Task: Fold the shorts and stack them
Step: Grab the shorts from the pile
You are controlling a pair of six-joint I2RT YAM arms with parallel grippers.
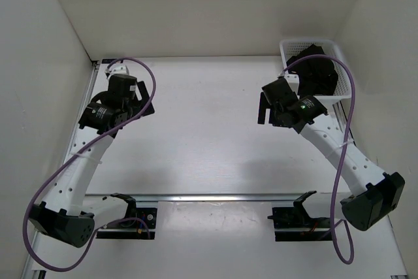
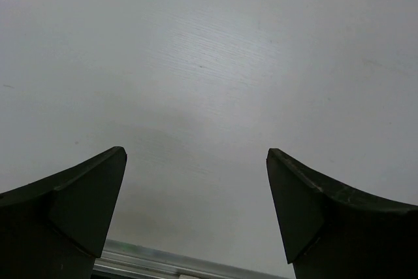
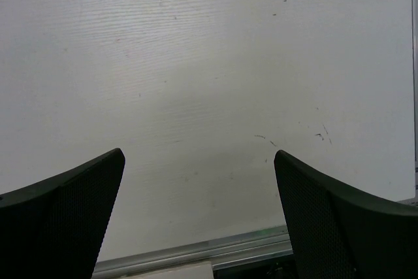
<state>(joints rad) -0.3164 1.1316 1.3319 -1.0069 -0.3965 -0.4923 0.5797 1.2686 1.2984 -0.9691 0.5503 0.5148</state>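
The black shorts (image 1: 318,70) lie bunched inside a white basket (image 1: 285,46) at the back right of the table; the right arm's cable crosses over them. My right gripper (image 1: 266,106) hangs above the bare tabletop just left of the basket, apart from the shorts. In the right wrist view it (image 3: 199,153) is open and empty, with only white table between the fingers. My left gripper (image 1: 145,102) is over the back left of the table. In the left wrist view it (image 2: 196,151) is open and empty too. Neither wrist view shows the shorts.
White walls enclose the table on the left, back and right. An aluminium rail (image 1: 215,196) runs along the near edge by the arm bases. Purple cables (image 1: 154,83) loop off both arms. Bare white tabletop (image 1: 209,129) lies between the grippers.
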